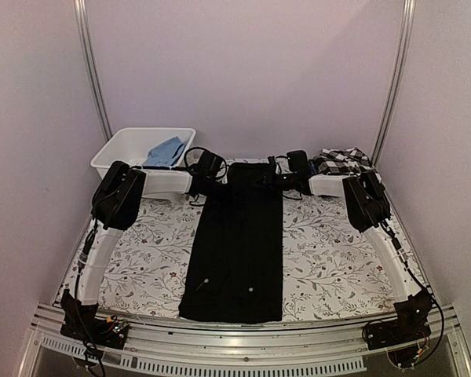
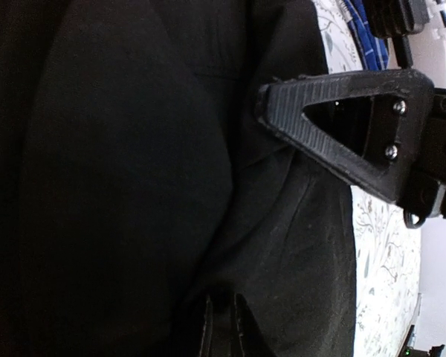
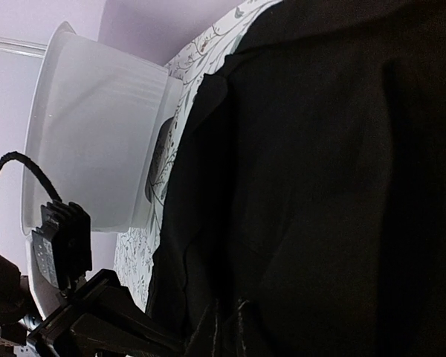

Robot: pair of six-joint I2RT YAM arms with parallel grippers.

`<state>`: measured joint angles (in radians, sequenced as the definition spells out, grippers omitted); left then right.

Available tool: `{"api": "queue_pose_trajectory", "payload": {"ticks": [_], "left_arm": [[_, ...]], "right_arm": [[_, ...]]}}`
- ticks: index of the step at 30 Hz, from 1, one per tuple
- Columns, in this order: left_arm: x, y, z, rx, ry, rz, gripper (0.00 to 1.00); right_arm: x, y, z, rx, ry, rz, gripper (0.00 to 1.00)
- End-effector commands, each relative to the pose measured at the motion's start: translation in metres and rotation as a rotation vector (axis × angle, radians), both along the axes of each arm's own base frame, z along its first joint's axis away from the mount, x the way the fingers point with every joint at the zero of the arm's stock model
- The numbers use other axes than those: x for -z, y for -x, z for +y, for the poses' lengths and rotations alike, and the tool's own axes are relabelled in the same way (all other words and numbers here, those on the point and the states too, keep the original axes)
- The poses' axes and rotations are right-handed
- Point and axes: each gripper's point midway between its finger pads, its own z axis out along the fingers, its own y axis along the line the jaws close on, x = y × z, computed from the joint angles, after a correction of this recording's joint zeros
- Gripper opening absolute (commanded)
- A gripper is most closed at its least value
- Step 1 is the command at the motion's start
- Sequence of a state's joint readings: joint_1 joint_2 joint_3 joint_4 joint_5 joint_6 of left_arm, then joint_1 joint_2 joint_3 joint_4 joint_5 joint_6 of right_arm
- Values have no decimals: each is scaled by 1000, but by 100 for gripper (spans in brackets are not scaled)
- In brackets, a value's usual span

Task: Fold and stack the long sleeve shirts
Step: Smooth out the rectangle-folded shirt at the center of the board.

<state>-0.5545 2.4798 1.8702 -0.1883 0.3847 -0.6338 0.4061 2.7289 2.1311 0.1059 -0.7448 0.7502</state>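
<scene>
One black shirt [image 1: 235,251] lay in a long strip down the middle of the table [image 1: 141,259], twelve to six o'clock. Your left gripper [image 2: 223,309] and right gripper [image 3: 229,309] looked pinched shut on its twelve-o'clock corners. Had you pulled unevenly, one corner could have slipped free and skewed the fold, or snagged the checked shirt [image 1: 341,161] at one o'clock.

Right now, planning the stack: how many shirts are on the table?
3: the black shirt lies spread in the middle; the checked shirt and a blue one are bunched far right. Others may be hidden.
</scene>
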Motion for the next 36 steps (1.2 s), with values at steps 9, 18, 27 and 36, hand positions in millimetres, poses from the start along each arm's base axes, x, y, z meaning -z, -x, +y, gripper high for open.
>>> {"api": "queue_pose_trajectory", "payload": {"ticks": [9,18,27,36], "left_arm": [[16,-4,25,-59,-64,53,11],[-46,-25,32,-23,-78,-90,11],[-82,17,27,15,-51,-117,10],[-30,59,51,-37,-105,5,7]], "right_arm": [[-10,-39,-27,93,-123,68,12],[-82,-23,-29,29,-69,-39,26],[-108,68,-9,-83,34,-77,34],[-73,135,31,-175,56,9,34]]}}
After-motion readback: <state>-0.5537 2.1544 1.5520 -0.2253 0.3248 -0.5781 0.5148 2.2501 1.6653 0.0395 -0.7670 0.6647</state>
